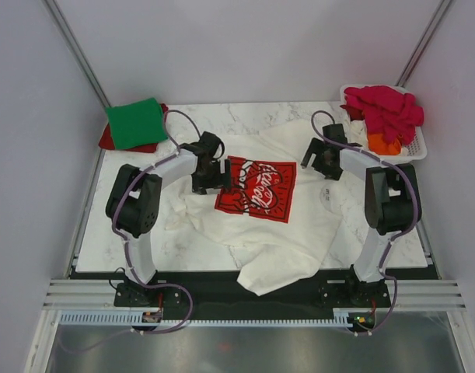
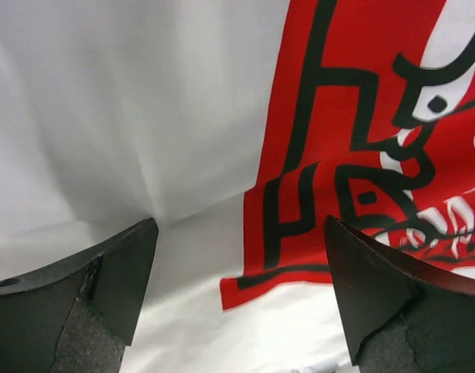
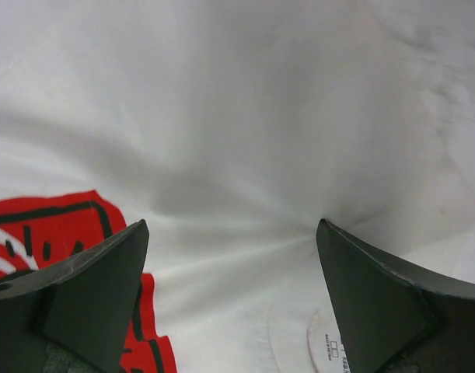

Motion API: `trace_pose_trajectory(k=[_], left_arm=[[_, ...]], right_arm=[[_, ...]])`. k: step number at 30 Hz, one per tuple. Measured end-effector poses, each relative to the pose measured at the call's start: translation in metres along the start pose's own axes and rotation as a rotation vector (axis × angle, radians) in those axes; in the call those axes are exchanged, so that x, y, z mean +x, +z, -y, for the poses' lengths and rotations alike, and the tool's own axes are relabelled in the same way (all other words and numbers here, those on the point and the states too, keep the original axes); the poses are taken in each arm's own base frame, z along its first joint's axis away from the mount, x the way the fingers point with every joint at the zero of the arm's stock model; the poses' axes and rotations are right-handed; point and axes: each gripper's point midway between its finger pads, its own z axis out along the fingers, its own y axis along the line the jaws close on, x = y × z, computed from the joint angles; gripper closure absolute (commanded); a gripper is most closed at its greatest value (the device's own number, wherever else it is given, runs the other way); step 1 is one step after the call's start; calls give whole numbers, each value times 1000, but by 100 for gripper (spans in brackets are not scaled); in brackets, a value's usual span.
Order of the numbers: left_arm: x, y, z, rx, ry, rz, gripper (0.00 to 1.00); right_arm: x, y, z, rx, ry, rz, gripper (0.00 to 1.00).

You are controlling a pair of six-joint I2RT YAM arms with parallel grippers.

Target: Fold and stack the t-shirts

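A large white t-shirt (image 1: pixel 299 225) lies spread and rumpled over the middle of the table, its red square print (image 1: pixel 256 188) facing up. My left gripper (image 1: pixel 208 177) is open, its tips down on the cloth at the print's left edge (image 2: pixel 338 155); in the left wrist view the left gripper (image 2: pixel 237 233) has white fabric (image 2: pixel 144 116) and the print's red edge between its fingers. My right gripper (image 1: pixel 324 163) is open too, with its tips pressing into the shirt near the collar. The right wrist view has the right gripper (image 3: pixel 231 227) over puckered white cloth (image 3: pixel 237 116). A folded green shirt (image 1: pixel 136 123) lies on a red one (image 1: pixel 105 140) at the back left.
A white slatted basket (image 1: pixel 414 148) at the back right holds magenta shirts (image 1: pixel 385 109) and an orange one (image 1: pixel 383 144). The white shirt's sleeve hangs over the table's near edge (image 1: pixel 264 281). Side walls close in the table on the left and right.
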Motion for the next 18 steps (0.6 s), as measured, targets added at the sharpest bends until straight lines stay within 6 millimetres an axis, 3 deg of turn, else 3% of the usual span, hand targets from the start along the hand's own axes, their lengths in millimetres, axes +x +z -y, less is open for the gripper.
trace_pose_trajectory(k=[6, 9, 12, 15, 18], left_arm=[[60, -3, 68, 74, 136, -55, 4], [91, -12, 86, 125, 159, -92, 4], [117, -38, 82, 146, 150, -108, 0], [111, -89, 72, 166, 129, -22, 0], [67, -150, 68, 216, 83, 159, 0]], right_arm=[[2, -16, 72, 201, 118, 13, 2], [2, -20, 83, 233, 116, 4, 2], [4, -26, 81, 222, 81, -19, 2], [-1, -41, 66, 152, 57, -24, 2], [-28, -62, 36, 58, 29, 32, 2]])
